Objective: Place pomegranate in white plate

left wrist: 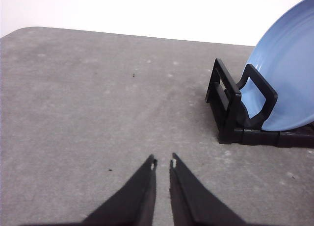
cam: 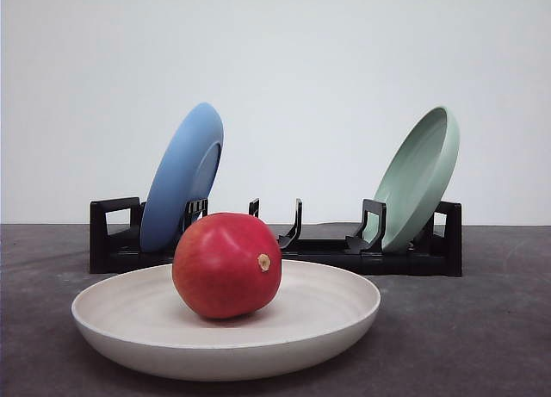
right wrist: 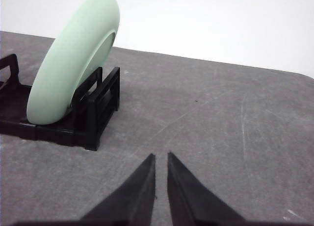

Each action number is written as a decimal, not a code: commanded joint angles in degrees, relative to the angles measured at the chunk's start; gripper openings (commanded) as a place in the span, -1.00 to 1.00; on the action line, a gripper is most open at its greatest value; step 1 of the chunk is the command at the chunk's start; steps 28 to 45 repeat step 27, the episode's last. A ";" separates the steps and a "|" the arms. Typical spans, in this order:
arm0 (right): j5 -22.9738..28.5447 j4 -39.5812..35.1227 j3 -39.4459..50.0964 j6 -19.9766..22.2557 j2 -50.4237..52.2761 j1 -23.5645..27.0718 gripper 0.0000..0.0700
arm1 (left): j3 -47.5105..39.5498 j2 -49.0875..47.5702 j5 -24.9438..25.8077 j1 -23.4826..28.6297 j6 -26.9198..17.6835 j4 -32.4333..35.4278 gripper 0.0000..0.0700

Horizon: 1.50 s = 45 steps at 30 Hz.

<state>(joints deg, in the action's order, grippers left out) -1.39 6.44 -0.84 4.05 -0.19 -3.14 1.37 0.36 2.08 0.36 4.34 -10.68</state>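
- Pomegranate (cam: 225,264), a glossy red, rounded fruit with a small tan stem nub facing the front camera, sits inside the wide, shallow, off-white matte plate (cam: 344,315), a little toward the blue-plate side of its middle; by the look of it, the task is already met.
- Handling, as a judgement: firm and fairly heavy for its size, with a smooth skin that could slip and a round body that could roll; take hold across the widest part, clear of the nub.
- Left tool (left wrist: 163,162), seen from its wrist camera, has its dark tips nearly together and empty, above bare grey surface (left wrist: 98,113) beside the black slotted rack (cam: 327,246).
- Right tool (right wrist: 161,156) likewise shows only a slim gap and holds nothing.
- Behind the off-white plate, the rack holds a blue round plate (cam: 182,177) leaning at one end and a pale green round plate (cam: 420,177) at the other.
- Hidden: the fruit's far side and underside.
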 commanded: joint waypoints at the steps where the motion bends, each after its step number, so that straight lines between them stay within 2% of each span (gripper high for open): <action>1: -0.02 -0.68 0.22 -0.83 -0.02 0.00 -0.89 | -0.68 0.02 0.02 0.11 0.46 0.02 -0.91; 45: -0.02 -0.68 0.22 -0.83 -0.02 0.00 -0.89 | -0.68 0.02 0.02 0.11 0.46 0.02 -0.91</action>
